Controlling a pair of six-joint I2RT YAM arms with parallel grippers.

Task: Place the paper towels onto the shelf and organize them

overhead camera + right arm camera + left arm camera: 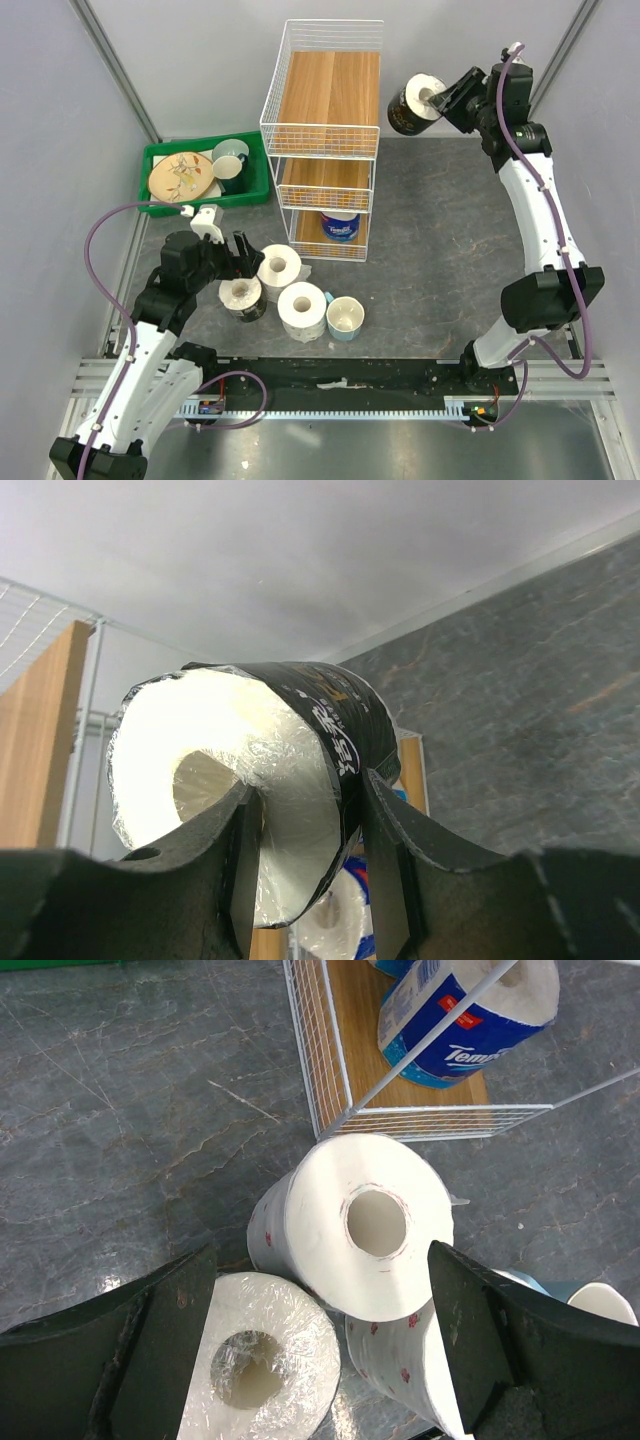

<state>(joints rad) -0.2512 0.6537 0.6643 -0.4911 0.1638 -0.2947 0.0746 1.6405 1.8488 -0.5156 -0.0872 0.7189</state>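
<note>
Three rolls stood on end on the table (430,260) in front of the shelf (322,140) when I checked: a plain roll (279,266), a film-wrapped roll (241,298) and a patterned roll (302,310), bunched close together. The left gripper (228,256) hung just beside them with its jaws spread wide and nothing in them. Its wrist view framed the plain roll between the fingers; I could not determine contact. A pale blue cup (345,317) sat just beside the patterned roll. The right gripper (437,100) was raised beside the right edge of the shelf's top tier, clamped on a dark-wrapped roll (412,105) with one finger inside the core. I noted two blue-wrapped rolls (340,226) on the bottom tier.
</note>
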